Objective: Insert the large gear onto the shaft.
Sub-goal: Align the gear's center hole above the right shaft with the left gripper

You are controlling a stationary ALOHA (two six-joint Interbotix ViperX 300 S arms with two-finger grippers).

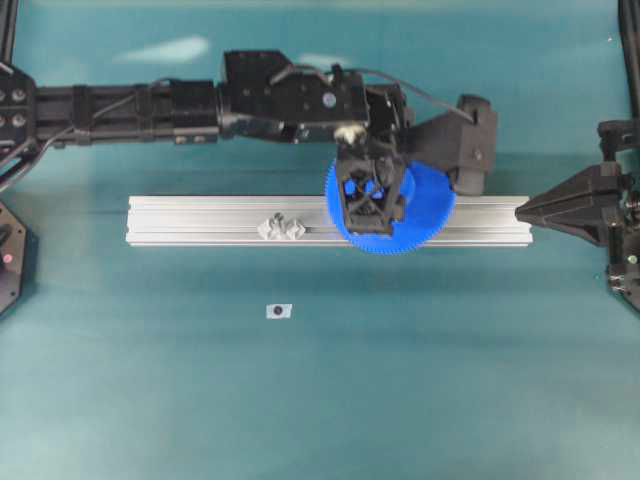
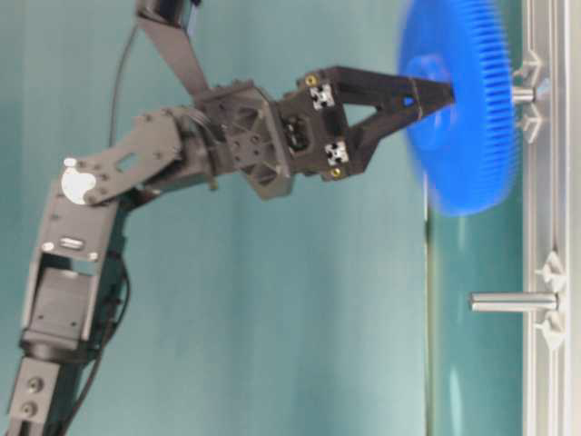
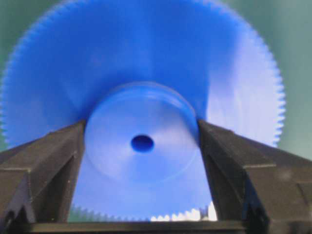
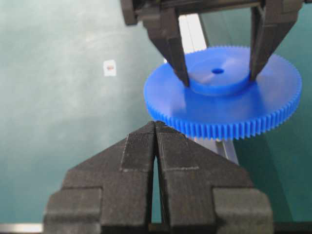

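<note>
On the teal table (image 1: 150,380) lies one long aluminium rail (image 1: 200,220), running left to right in the overhead view. There is one large gear (image 1: 425,215), two arms with one gripper each, and one small white tag (image 1: 279,311) lying alone on the cloth below the rail. Two upright metal pins show in the table-level view: one long pin (image 2: 513,302) standing free, and a second pin (image 2: 523,94) of which only the base shows beside the gear; which of them is the taller cannot be judged, as the gear covers most of the second. Each pin sits between two small clear mounts. From overhead only one cluster of mounts (image 1: 282,227) shows, left of the gear.

The left gripper (image 1: 372,196) holds the large gear by its raised round hub. In the left wrist view the two fingers (image 3: 53,161) press against opposite sides of the hub, with the centre hole (image 3: 142,143) midway between them and the toothed disc spreading well beyond both fingers. The gear hangs flat over the rail, its face turned toward the second pin, just above that pin's base.

The right gripper (image 4: 155,131) sits at the rail's right end, its fingers pressed together on nothing, close beside the gear's rim.
</note>
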